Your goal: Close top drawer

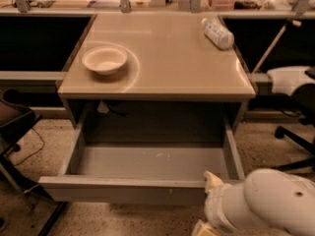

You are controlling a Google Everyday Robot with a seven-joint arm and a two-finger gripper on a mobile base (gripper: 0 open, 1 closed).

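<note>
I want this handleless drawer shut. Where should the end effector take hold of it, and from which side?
Its flat front offers nothing to pinch, so the drawer is probably best taken by the front panel's top rim, or simply pressed, coming from the near side toward the table. The end effector sits at the front's right end, fingers apart.

Warm light is falling on the speckled stone floor (275, 151); a black wheeled office chair (294, 135) is standing at three o'clock, the gripper (205, 205) hovering at five o'clock.
</note>
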